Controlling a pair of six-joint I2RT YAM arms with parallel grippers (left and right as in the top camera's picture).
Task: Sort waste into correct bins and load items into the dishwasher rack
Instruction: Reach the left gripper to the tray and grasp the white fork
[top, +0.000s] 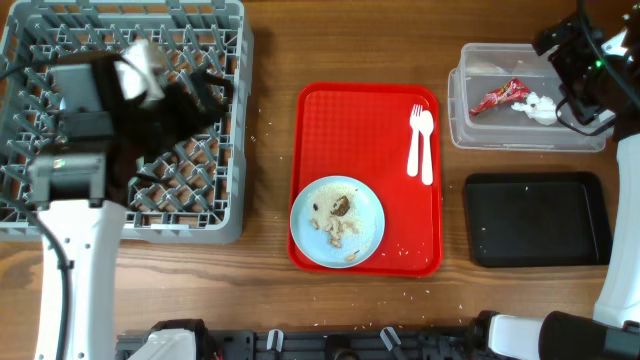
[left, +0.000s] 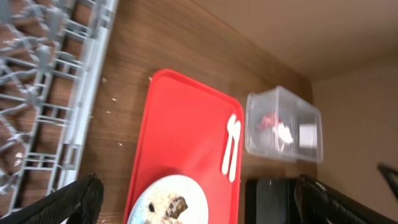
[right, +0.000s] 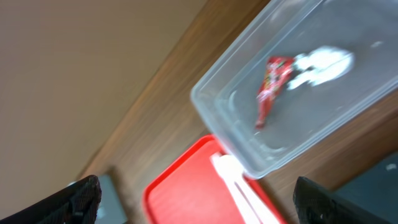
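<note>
White fork (top: 414, 140), tines toward far side

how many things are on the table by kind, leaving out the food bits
rack: 1
trays: 2, the red tray and the black tray
tub: 1
plate: 1
cutlery: 2, the fork and the spoon
rubbish in the tub: 2, the wrapper and the tissue
total: 9

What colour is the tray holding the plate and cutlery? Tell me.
Red. The tray shows best in the overhead view.
</note>
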